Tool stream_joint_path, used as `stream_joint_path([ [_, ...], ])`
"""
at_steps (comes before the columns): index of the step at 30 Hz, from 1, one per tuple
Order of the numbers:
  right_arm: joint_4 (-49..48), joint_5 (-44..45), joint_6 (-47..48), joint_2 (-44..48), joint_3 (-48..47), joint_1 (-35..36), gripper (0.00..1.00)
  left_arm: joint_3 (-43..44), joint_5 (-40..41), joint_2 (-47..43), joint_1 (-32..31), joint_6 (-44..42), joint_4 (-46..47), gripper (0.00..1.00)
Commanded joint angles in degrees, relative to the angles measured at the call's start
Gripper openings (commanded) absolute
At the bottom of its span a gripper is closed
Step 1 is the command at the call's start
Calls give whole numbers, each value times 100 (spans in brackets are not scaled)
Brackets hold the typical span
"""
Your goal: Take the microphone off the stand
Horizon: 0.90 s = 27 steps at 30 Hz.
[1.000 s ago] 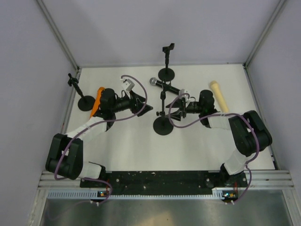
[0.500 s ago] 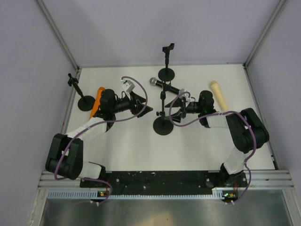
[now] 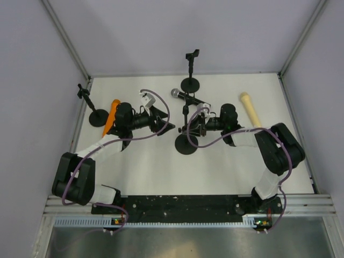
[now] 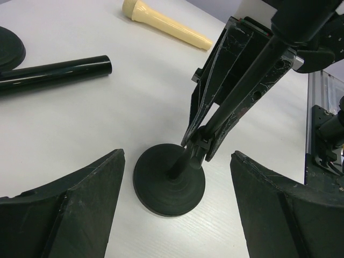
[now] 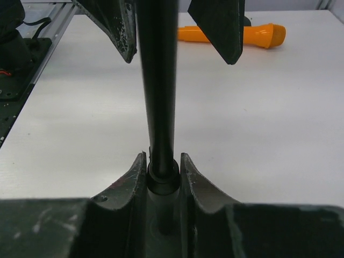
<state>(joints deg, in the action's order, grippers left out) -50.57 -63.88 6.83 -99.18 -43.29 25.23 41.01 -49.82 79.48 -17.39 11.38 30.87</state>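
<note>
— Near the front of the counter (image 3: 140, 161), why is the stand (image 5: 157, 80) clenched by the right fingers (image 5: 137, 177)?
— It is probably being steadied. The left fingers (image 4: 80, 209) are held released beside it. Beyond, the microphone (image 3: 185, 97) is carried atop the stand.

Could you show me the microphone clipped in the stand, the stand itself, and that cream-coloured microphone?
Microphone (image 3: 185, 97): overhead view, on its dark handle.
Stand (image 5: 161, 107): right wrist view, on its upright pole.
Cream microphone (image 4: 169, 26): left wrist view, on the middle of its handle.

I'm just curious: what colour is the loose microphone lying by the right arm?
The microphone is pale cream, clearest in the left wrist view.
</note>
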Motion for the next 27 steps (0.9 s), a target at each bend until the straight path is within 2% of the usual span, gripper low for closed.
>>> stream_joint_path([
  [1,-102,42,-6,29,-224,96,4,-32,-89,-214,-28,-144,253,85],
  [2,-181,51,-67,82,-224,104,0,-41,-89,-231,-19,-144,253,85],
  [9,-717,165,-463,794,-92,96,0,-50,-106,-249,-37,-153,279,85],
  [12,-552,270,-341,952,-74,96,0,-32,-124,-249,-54,-171,270,85],
  [21,81,271,247,479,-127,78,1,-93,-124,-390,-63,-258,226,85],
  [24,398,244,520,312,-171,69,9,-94,-133,-434,-63,-285,209,85],
  [27,539,113,618,171,-189,-9,32,-59,-150,-477,-63,-294,174,86],
])
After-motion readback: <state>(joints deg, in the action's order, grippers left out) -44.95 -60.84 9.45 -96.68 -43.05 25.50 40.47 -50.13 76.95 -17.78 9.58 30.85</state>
